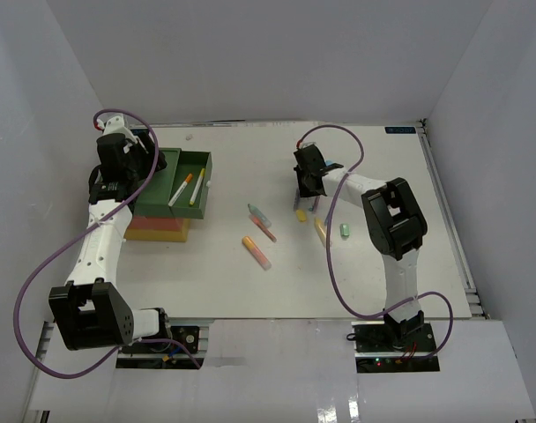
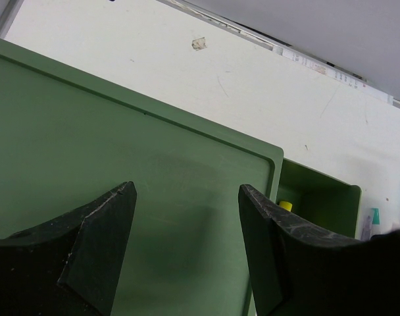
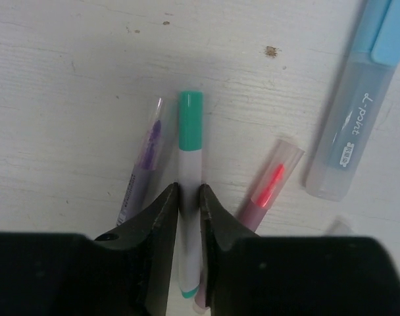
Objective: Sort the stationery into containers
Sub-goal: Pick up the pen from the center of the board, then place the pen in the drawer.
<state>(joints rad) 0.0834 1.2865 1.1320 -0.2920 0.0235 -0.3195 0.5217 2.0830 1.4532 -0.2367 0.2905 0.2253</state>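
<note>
Sporting teal ends, slim white pen [image 3: 190, 164]

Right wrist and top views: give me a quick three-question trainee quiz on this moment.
1. True or false: the right gripper is closed on the teal-capped pen.
2. How many pens lie in the open green drawer? A one, B two, C four.
3. Which gripper is open, holding nothing?
Key: 1 true; 2 B; 3 the left gripper.
</note>
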